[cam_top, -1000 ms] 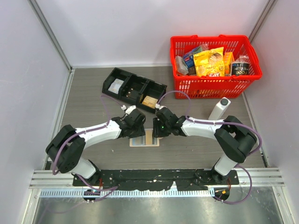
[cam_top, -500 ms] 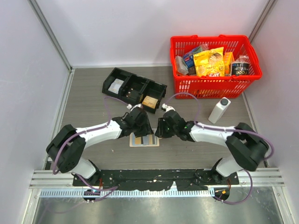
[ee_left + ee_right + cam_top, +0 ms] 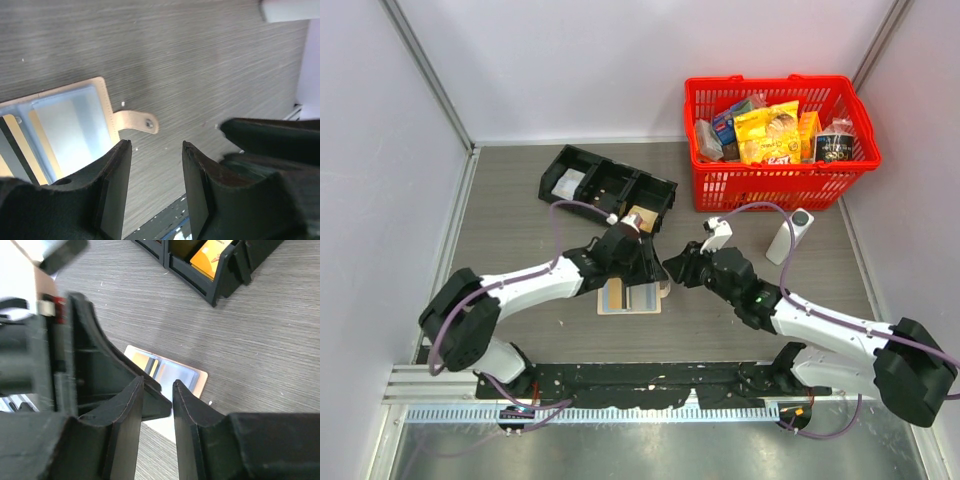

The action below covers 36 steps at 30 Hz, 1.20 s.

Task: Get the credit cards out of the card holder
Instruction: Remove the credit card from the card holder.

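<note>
Just beside the left hand (image 3: 154,161), the open card holder (image 3: 70,120), flat.

1. We see the overhead view brightly and evenly lit from above, sharp across the whole bench (image 3: 510,190).
2. Shadows under the arms there are short and soft, and the walls look pale with a faint lilac cast.
3. The red basket (image 3: 775,185) is vivid, and the shiny packets inside it catch small glints.
4. In the left wrist view, the left claw (image 3: 156,150) is dark and out of focus, while the wallet (image 3: 65,125) and the bench grain stay fairly crisp. The top right corner is washed out white.
5. In the right wrist view, the right claw (image 3: 157,387) is soft and the left edge is smeared. The black tray (image 3: 195,280) looks sharper.
</note>
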{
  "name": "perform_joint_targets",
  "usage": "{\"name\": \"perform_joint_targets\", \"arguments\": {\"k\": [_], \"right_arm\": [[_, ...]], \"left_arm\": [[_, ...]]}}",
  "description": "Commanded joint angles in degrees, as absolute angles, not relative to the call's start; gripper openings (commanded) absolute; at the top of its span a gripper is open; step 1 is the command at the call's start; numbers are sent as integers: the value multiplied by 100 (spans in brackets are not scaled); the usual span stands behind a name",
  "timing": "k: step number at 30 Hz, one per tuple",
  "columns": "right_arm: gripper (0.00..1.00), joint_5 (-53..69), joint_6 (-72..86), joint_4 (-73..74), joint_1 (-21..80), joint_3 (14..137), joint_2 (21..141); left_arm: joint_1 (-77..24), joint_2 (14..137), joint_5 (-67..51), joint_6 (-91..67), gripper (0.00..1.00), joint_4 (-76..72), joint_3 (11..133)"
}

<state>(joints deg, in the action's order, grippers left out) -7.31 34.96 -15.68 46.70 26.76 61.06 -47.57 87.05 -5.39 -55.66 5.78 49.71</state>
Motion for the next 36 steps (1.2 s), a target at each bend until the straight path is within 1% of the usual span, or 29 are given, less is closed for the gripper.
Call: {"name": "perform_joint_targets", "arguments": {"k": [1, 4, 5, 9, 11, 18, 21, 30, 36], "right_arm": [[36, -529, 3182, -2021, 4658, 2865, 6055], [40, -89, 3094, -2004, 4658, 3189, 6336], [41, 304, 3102, -1995, 4667, 3277, 6528], [43, 825, 3427, -2302, 4658, 3498, 7241], [43, 1106, 3682, -2539, 4649, 3551, 7593], [43, 1994, 4402, -3339, 4658, 3823, 8875], [43, 2074, 4579, -3463, 4649, 3893, 9254], [42, 2320, 5132, -3630, 4439, 3946, 10037], [41, 2452, 5186, -3472, 4324, 3964, 10309]], "left_arm": [[-4694, 7719, -98, -5002, 50, 526, 5238], [-4413, 7244, 342, -4930, 52, 1018, 5159], [-4229, 7173, 308, -4948, 52, 1211, 5133], [-3500, 7023, -209, -5018, 50, 1608, 4739], [-3314, 7005, -421, -5027, 49, 1661, 4527], [-3261, 7268, -598, -4957, 40, 1679, 4070], [-3270, 7488, -729, -4931, 38, 1583, 3964], [-3269, 8164, -958, -4913, 33, 1353, 3788], [-3270, 8201, -651, -4930, 26, 1661, 3683]]}}
